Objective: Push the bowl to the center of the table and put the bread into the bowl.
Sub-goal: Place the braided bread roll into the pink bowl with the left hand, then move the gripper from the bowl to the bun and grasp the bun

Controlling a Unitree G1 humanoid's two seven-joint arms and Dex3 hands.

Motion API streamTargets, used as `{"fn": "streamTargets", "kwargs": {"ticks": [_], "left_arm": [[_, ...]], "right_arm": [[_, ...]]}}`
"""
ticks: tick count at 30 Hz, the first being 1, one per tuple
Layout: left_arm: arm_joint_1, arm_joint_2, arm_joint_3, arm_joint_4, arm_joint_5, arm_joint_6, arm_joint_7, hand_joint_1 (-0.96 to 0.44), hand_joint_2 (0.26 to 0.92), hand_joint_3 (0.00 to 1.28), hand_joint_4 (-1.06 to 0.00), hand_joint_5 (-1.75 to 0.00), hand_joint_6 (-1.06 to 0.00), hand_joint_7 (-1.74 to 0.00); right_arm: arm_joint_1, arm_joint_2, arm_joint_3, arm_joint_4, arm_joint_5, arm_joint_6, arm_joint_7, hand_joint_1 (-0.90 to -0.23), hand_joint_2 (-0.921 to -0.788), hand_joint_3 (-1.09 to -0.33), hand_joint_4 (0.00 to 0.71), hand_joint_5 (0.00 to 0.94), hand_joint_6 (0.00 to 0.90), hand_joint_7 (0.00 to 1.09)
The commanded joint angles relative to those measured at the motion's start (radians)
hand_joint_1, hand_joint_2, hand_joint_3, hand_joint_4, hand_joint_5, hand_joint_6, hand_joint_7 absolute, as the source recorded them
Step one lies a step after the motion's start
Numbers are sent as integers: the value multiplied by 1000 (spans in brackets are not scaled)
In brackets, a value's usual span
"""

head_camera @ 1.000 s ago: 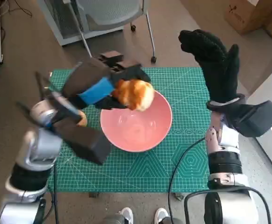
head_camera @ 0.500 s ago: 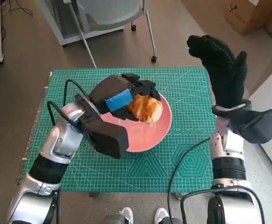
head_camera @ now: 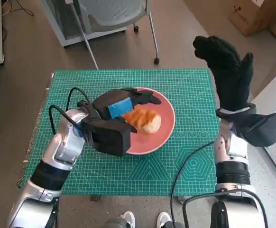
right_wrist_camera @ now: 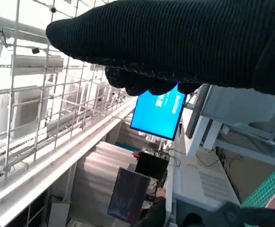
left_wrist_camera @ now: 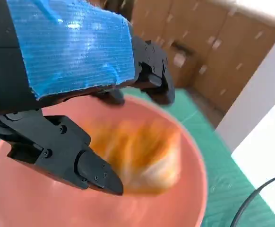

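1. On the green cutting mat [head_camera: 185,156] that covers the table stand one pink bowl [head_camera: 164,135] and two pieces of bread [head_camera: 142,119], one of them hidden under the left hand; two robot hands are in view.
2. The bowl sits near the middle of the mat, slightly toward the far edge, and holds one piece of bread, which lies in its hollow. In the left wrist view the bread [left_wrist_camera: 142,153] is a blurred orange shape against the bowl's [left_wrist_camera: 29,203] pink inside.
3. The left hand [head_camera: 121,105] reaches over the near-left rim of the bowl, with its fingers [head_camera: 145,97] extended above and beside the bread; whether they touch the bread cannot be told. In the left wrist view the fingers are apart, with the bread beyond them.
4. The right hand [head_camera: 228,71] is raised above the mat's far right corner, fingers spread, holding nothing.
5. Bare mat lies open at the near and right sides of the bowl. A chair [head_camera: 114,14] stands on the floor beyond the far edge.
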Motion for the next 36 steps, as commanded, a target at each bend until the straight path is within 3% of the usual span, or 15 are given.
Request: {"fn": "streamTargets", "kwargs": {"ticks": [1,8,13,20,36], "left_arm": [[10,21,1,-23,25,-35,38,-421,813,9,-57,-3,-91,-253],[27,22,34,-26,8,-73,99,-475,819,7,-54,-2,-92,-249],[53,36,76,-85,-2,-75,126,-462,813,2,-66,-3,-120,-218],[108,89,183,-246,-41,-31,107,-402,790,0,-90,-4,-195,-131],[203,234,405,-513,-113,120,21,-268,742,1,-120,-7,-255,-112]], "right_arm": [[-3,-5,8,27,-13,12,5,-592,-921,-505,253,0,395,5],[-21,-3,7,46,8,24,37,-603,-921,-505,247,0,400,7],[-34,-3,7,65,7,19,55,-591,-921,-506,246,0,400,6],[-50,-10,9,86,2,9,77,-584,-921,-517,243,0,383,0],[-84,-17,-13,155,14,-18,133,-601,-921,-519,247,2,378,0]]}}
